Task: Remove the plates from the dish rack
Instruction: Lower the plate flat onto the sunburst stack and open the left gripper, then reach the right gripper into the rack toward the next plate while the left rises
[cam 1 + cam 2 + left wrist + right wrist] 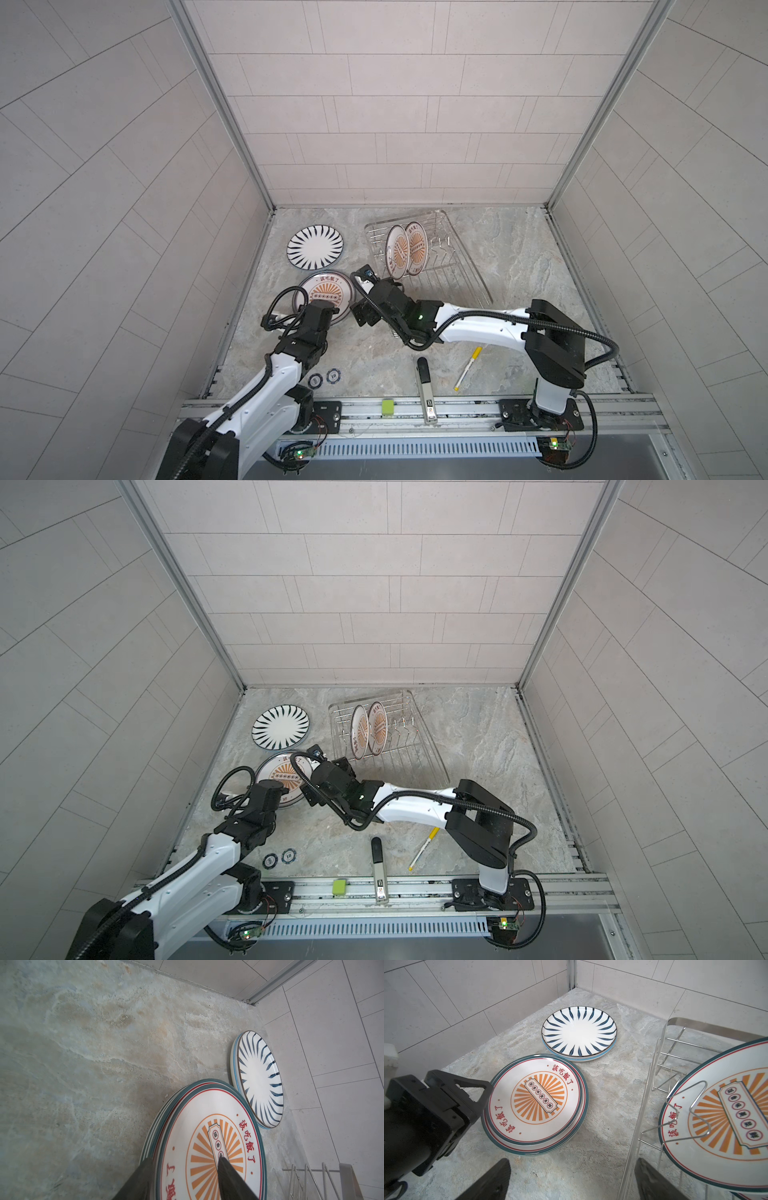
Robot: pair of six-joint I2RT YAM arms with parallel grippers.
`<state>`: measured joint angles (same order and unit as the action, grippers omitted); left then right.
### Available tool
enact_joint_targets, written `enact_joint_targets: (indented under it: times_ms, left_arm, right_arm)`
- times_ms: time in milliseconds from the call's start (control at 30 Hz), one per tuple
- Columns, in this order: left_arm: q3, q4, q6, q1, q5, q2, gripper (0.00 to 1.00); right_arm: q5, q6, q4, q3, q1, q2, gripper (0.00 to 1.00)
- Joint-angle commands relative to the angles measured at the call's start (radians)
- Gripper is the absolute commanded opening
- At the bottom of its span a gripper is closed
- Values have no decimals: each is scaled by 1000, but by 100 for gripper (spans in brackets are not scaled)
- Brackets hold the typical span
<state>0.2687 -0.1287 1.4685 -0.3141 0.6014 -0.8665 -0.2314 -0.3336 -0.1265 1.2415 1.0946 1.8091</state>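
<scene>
We see left tool (182,1167) straddling rim of sunburst plate stack (328,291) on counter (519,257); gripping or not, we cannot tell. Right tool (573,1161) gapes empty beside dish rack (453,278); two plates (405,249) upright inside.

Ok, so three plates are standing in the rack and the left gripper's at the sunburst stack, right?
Not three: two plates are standing in the rack, as both top views show. The left gripper is at the sunburst stack.
</scene>
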Motion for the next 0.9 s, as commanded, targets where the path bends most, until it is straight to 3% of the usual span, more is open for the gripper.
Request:
enact_joint_targets:
  times_ms: [0,133,267,467,733,867]
  left_arm:
    - [20,-61,-31,7,67,63,61]
    - [20,-30,-147,7,69,204,80]
    - [17,59,-305,7,-34,323,100]
    - [-12,289,-433,4,-263,329,100]
    - [-51,691,-615,-19,-555,186,100]
    - [-22,778,-674,-59,-638,100,100]
  right_arm:
    - [12,-5,-63,-35,6,-64,95]
    - [53,7,-138,-98,7,-123,95]
    - [4,11,-176,-161,4,-190,95]
    - [-49,2,-115,-189,-25,-258,100]
    - [-45,-25,-8,-186,-151,-326,100]
    - [-36,-45,53,-166,-223,-341,100]
